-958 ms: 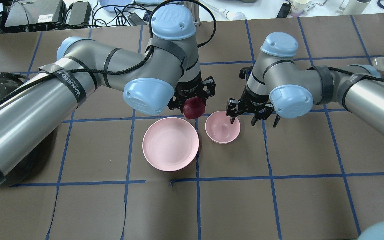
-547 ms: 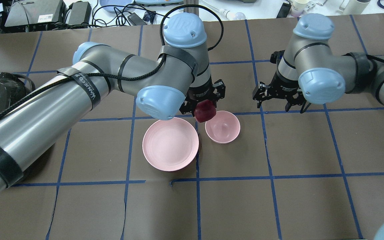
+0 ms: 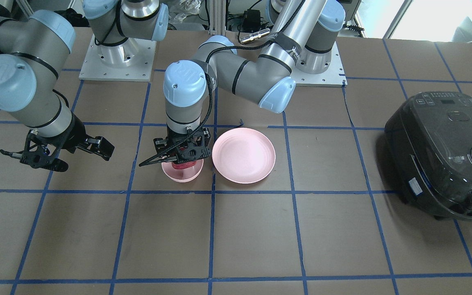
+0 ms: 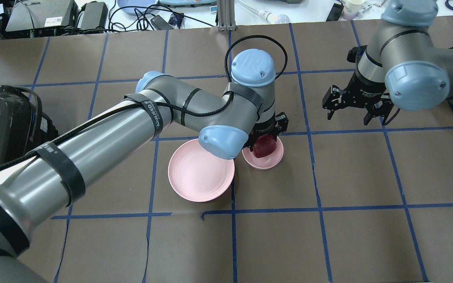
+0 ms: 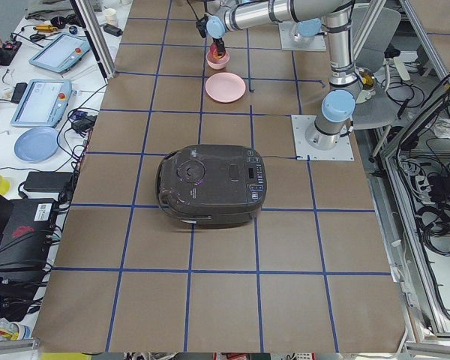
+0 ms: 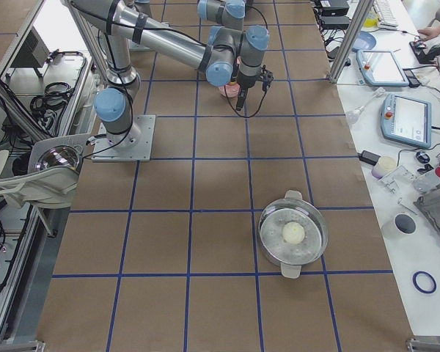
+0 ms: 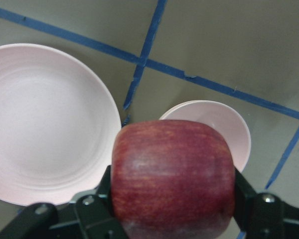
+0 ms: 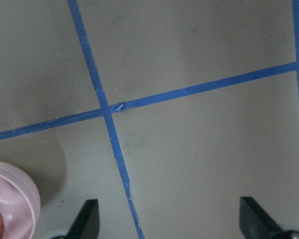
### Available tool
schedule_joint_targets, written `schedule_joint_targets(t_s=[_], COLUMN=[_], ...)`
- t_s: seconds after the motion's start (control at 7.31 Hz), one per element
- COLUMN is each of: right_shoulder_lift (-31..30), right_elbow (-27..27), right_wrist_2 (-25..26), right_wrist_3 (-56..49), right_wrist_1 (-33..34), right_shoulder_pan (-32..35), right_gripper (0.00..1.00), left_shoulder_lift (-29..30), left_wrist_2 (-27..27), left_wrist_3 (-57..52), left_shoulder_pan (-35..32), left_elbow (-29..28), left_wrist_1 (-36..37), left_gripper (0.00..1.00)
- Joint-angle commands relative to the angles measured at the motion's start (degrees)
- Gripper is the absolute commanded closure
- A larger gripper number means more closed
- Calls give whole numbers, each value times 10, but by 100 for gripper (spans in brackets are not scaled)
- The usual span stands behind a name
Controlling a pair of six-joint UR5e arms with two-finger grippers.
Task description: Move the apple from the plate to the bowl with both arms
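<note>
The left jaws, at the end of the left arm (image 4: 140,122), are clenched on the apple (image 4: 265,146), one finger on each side, directly over the bowl (image 4: 269,163). Whether the apple touches the inside of the bowl cannot be told. The left wrist camera shows the apple filling the grasp, with the bowl's far rim showing behind it. The plate (image 4: 201,173) lies flat on the counter (image 4: 348,236) just beside the bowl, on the robot's left of it, the two rims nearly meeting. The right jaws, on the right arm (image 4: 411,84), are released and spread wide, holding nothing; they hang above the counter well apart from the bowl, on its right and farther from the robot. A black cooker (image 3: 441,155) stands far to the bowl's left.
</note>
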State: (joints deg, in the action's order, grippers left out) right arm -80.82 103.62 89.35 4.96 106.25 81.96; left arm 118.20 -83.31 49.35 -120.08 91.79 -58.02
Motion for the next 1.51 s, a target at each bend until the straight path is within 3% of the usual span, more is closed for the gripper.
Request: schedule_joint_targets(t_s=[0.0, 0.14, 0.27, 0.41, 0.96, 1.37], right_shoulder_lift=[-1, -6, -9, -14, -30, -35], right_elbow=[4, 1, 1, 0, -15, -114], right_wrist_2=[3, -1, 0, 1, 2, 3], right_wrist_3=[-2, -54, -99, -99, -95, -91], right_wrist_1=[-2, -3, -3, -2, -26, -145], right_shoulder_pan=[-4, -7, -7, -7, -6, -2], right_gripper=[0, 0, 0, 0, 0, 0], left_shoulder_lift=[28, 33, 34, 34, -29, -151], left_wrist_2=[-2, -2, -2, -4, -4, -6], left_wrist_3=[0, -3, -5, -9, -74, -210], left_shoulder_pan=[-3, -3, -3, -3, 22, 58], left_elbow=[1, 1, 1, 0, -8, -15], left_wrist_1=[14, 13, 14, 14, -22, -165], left_gripper=[100, 100, 91, 1, 0, 0])
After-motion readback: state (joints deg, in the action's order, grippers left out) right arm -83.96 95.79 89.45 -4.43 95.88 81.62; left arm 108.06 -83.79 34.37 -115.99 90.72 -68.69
